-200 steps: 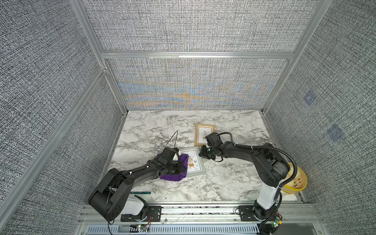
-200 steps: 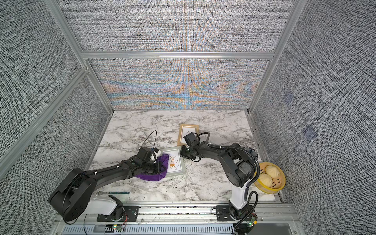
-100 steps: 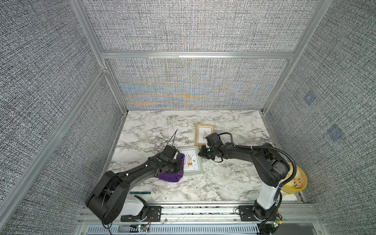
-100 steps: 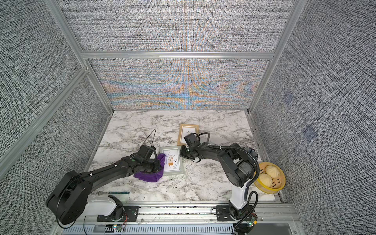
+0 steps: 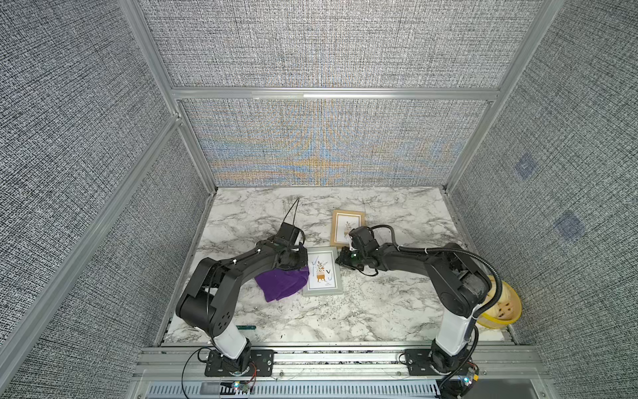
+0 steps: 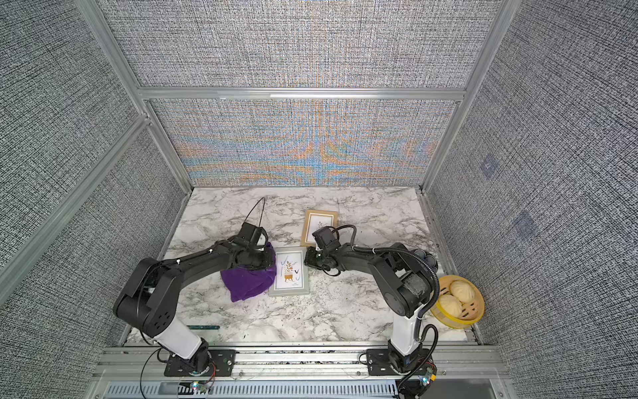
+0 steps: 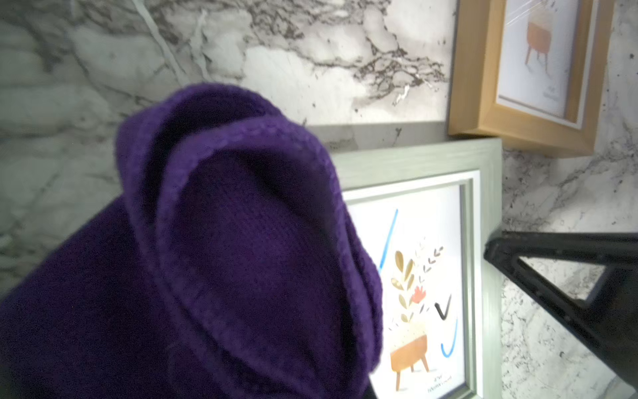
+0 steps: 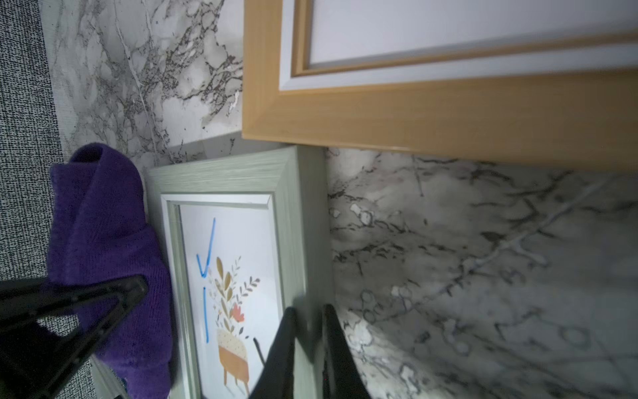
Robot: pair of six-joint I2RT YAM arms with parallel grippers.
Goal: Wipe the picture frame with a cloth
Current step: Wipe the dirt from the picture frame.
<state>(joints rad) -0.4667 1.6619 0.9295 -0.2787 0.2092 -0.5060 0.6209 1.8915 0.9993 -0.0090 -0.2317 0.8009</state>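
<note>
— Where is the picture frame point(image 5: 322, 271)?
— Flat on the tabletop point(image 5: 379, 311), near the middle. It has grey-green rails and a plant print under the glass.
— And the cloth point(image 5: 281, 284)?
— Bunched against the frame's left rail, with most of it lying on the marble. In the left wrist view one purple fold laps over that rail and the edge of the print.
— Who has hold of what?
— The left pincer point(image 5: 300, 267) is pressed together on the cloth, its fingers buried in the folds. The right pincer point(image 8: 309, 345) pinches the opposite rail, one finger inside it and one outside. I read that as bracing the frame.
— So is the glass clean?
— No. Blue strokes point(image 7: 388, 238) and a black tick point(image 7: 443, 307) show plainly on it. I'd judge the wipe well short of finished. The grip and the bracing are in place and the cloth sits at one edge. The passes over the marked middle and the right side are yet to do.
— Anything nearby to mind?
— A wooden frame point(image 5: 348, 226) lies at the far right corner, touching or just beside; I cannot tell which. A yellow steamer basket point(image 6: 455, 304) stands well apart by the right arm's base. A thin teal stick point(image 5: 245, 326) lies near the left arm's base
</note>
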